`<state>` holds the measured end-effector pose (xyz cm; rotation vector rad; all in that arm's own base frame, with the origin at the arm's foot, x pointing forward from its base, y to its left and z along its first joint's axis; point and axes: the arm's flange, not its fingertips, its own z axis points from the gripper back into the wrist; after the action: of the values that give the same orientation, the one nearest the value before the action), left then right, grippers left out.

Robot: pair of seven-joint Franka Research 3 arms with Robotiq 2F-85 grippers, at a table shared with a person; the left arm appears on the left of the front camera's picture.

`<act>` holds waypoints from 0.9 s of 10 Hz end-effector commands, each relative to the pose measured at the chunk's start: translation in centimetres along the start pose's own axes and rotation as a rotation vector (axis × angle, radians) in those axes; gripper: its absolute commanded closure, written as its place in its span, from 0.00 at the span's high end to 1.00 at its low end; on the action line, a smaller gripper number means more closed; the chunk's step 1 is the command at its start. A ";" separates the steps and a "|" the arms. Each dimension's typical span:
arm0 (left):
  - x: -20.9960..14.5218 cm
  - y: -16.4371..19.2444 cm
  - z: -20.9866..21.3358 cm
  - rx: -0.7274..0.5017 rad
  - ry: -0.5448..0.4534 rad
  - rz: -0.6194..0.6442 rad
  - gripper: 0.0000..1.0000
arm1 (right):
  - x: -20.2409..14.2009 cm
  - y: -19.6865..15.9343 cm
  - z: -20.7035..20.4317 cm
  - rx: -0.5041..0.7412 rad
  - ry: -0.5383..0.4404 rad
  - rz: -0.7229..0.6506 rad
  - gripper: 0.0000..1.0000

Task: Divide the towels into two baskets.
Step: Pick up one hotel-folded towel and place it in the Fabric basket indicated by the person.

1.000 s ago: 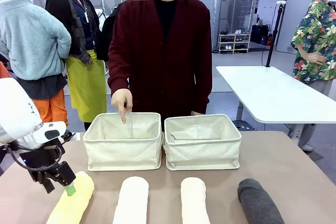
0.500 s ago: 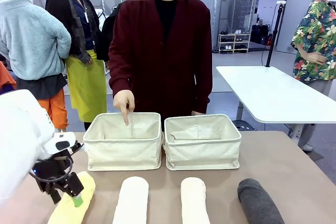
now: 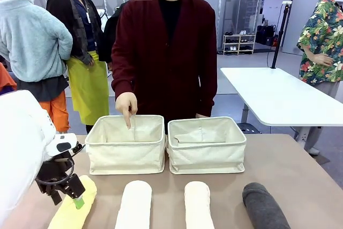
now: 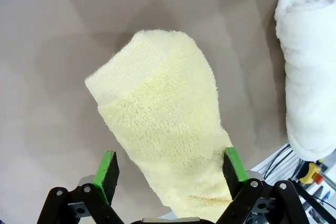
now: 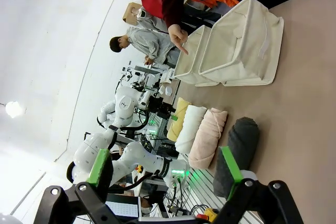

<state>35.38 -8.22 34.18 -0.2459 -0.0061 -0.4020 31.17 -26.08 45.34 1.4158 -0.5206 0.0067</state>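
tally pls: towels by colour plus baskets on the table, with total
Pale yellow towel: 1
White towel: 1
Cream-pink towel: 1
Dark grey towel: 1
Cream canvas baskets: 2
Total: 6

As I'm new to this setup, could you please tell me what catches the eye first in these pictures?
The left end effector hangs open, straddling the pale yellow towel, leftmost of four rolls along the table's near edge. Across the table, a person's hand points down into the left basket, beside the matching right basket.
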 end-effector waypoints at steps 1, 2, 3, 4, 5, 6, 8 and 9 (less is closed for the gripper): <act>0.0 0.3 0.3 0.013 -0.007 -0.006 1.00 | -0.1 0.3 0.0 0.009 -0.005 0.013 1.00; 0.0 0.0 0.0 0.000 0.000 0.000 1.00 | -0.1 0.3 0.0 0.009 -0.005 0.013 1.00; -0.1 0.1 -0.4 -0.016 0.014 -0.025 1.00 | -0.1 0.3 0.0 0.009 -0.005 0.013 1.00; -0.2 0.0 -0.7 -0.014 0.020 -0.015 1.00 | -0.1 0.3 0.0 0.009 -0.005 0.013 1.00; -0.3 0.1 -1.0 -0.013 0.025 -0.016 1.00 | -0.1 0.3 0.0 0.009 -0.005 0.013 1.00; -0.5 -0.1 -1.1 -0.020 0.030 -0.020 1.00 | -0.1 0.3 0.0 0.009 -0.005 0.013 1.00; -0.7 -0.2 -1.5 -0.035 0.043 -0.025 1.00 | -0.1 0.3 0.0 0.009 -0.005 0.013 1.00; -0.8 -0.3 -1.9 -0.037 0.051 -0.027 1.00 | -0.1 0.3 0.0 0.009 -0.005 0.013 1.00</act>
<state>35.13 -8.78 33.35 -0.2556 0.0255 -0.4143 31.17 -26.08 45.34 1.4158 -0.5207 0.0067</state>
